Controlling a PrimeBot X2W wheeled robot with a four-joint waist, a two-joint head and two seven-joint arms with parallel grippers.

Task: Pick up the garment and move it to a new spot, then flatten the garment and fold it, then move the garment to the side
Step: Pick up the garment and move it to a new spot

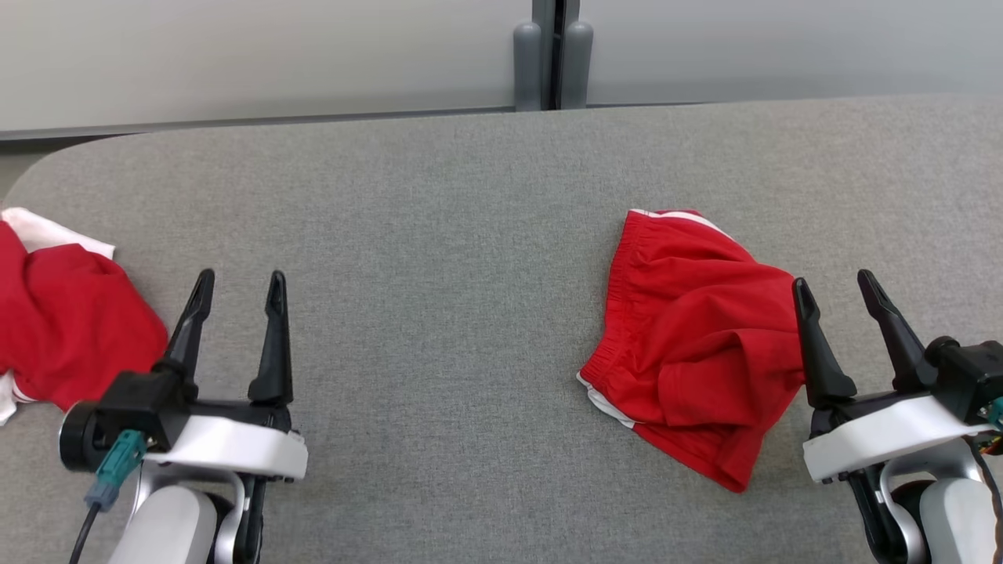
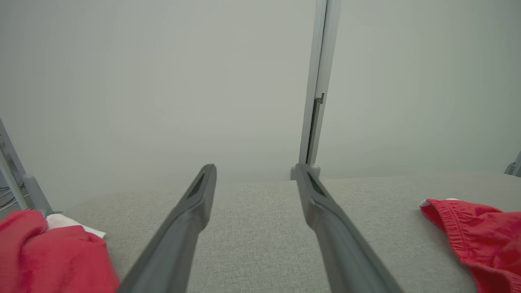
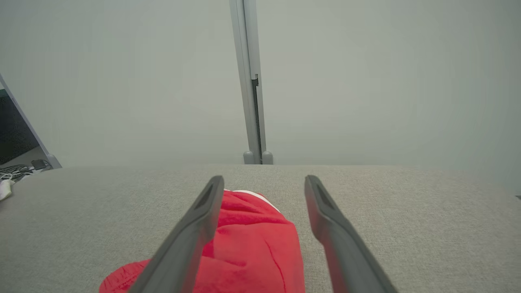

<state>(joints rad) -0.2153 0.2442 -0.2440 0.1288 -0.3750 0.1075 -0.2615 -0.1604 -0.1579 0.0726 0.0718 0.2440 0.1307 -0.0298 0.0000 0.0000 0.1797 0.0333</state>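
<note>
The likeliest slip, to my eye, is a shallow pinch. The garment (image 1: 693,345), red shorts with white trim, lies crumpled in several layers on the grey worktop (image 1: 439,235), toward 3 o'clock from the middle of the head view. A grip on the top fold alone could let it slide out or rise in a bunch that is harder to flatten. A second red garment (image 1: 66,329) sits at 9 o'clock at the worktop's edge, near the left gripper (image 1: 240,283). A reach that way could snag the wrong cloth.

The left gripper's jaws stand fairly wide and hold nothing, above bare worktop. The right gripper (image 1: 832,282) also has its jaws wide and empty. Its 9 o'clock finger overlaps the shorts' near edge, but I cannot tell whether it touches them.
</note>
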